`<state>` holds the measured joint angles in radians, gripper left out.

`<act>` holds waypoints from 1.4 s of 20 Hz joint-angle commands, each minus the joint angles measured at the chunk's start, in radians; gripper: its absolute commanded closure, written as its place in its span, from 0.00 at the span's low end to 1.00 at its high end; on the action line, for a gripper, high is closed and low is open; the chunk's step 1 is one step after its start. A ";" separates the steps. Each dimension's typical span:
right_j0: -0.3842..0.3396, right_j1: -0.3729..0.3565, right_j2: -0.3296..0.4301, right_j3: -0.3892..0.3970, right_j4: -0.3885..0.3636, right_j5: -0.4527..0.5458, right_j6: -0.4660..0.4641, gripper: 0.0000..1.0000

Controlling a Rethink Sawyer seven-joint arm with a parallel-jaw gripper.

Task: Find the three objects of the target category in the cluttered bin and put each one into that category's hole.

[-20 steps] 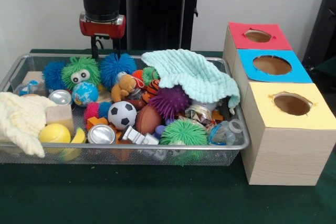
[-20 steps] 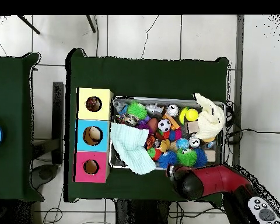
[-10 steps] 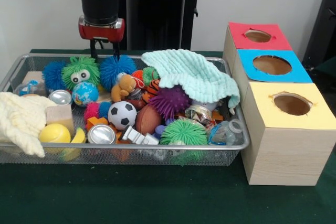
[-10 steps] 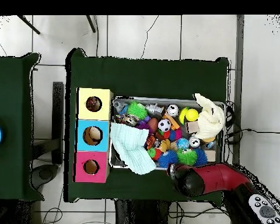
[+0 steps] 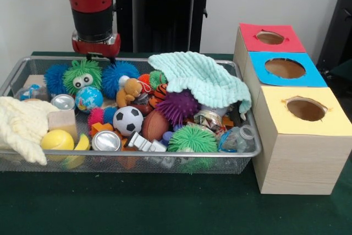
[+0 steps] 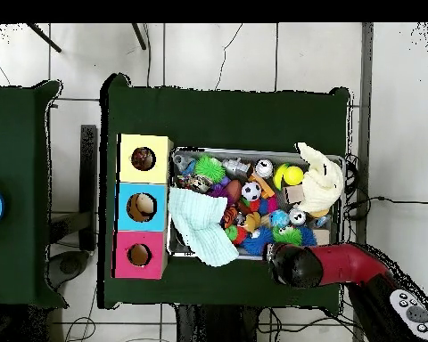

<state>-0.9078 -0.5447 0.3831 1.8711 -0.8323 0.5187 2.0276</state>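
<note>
My gripper (image 5: 100, 59) hangs at the back left of the wire bin (image 5: 126, 155), just behind the green fuzzy ball with eyes (image 5: 82, 75) and the blue fuzzy ball (image 5: 118, 72). Its two fingers stand apart and open, holding nothing, with their tips hidden behind those balls. The bin also holds a purple spiky ball (image 5: 179, 105), a green spiky ball (image 5: 191, 137), a soccer ball (image 5: 127, 120), a brown football (image 5: 155, 125), a yellow ball (image 5: 56, 140), a globe ball (image 5: 88, 98), two cans (image 5: 106, 141) and a teddy bear (image 5: 130, 91). In the overhead view the arm's end (image 6: 293, 264) covers the gripper at the bin's edge.
Three boxes with round holes stand beside the bin: red (image 5: 269, 38), blue (image 5: 285, 68), yellow (image 5: 305, 108). A mint cloth (image 5: 203, 78) drapes over the bin's back right corner. A cream cloth (image 5: 22, 125) lies over the left end.
The gripper has shifted left in the front view and dropped lower, so its fingers now sit behind the fuzzy balls. Nothing in the bin has moved.
</note>
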 commanded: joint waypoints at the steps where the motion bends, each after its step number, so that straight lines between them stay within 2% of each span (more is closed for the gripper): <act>1: -0.001 0.036 0.102 -0.143 0.058 0.188 -0.253 0.00; 4: 0.007 -0.042 0.121 -0.094 0.109 0.248 -0.240 0.00; 11: 0.047 -0.297 0.158 0.026 0.255 0.421 -0.196 0.00; 15: 0.059 -0.368 0.171 0.056 0.323 0.482 -0.179 0.00; 18: 0.068 -0.372 0.173 0.054 0.341 0.495 -0.170 0.00; 21: 0.081 -0.344 0.163 0.036 0.326 0.467 -0.149 0.00; 24: 0.098 -0.268 0.141 -0.018 0.286 0.430 -0.137 0.00; 28: 0.122 -0.144 0.122 -0.152 0.220 0.399 -0.150 0.00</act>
<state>-0.8082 -0.8405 0.4797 1.8680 -0.5388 0.9168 2.0276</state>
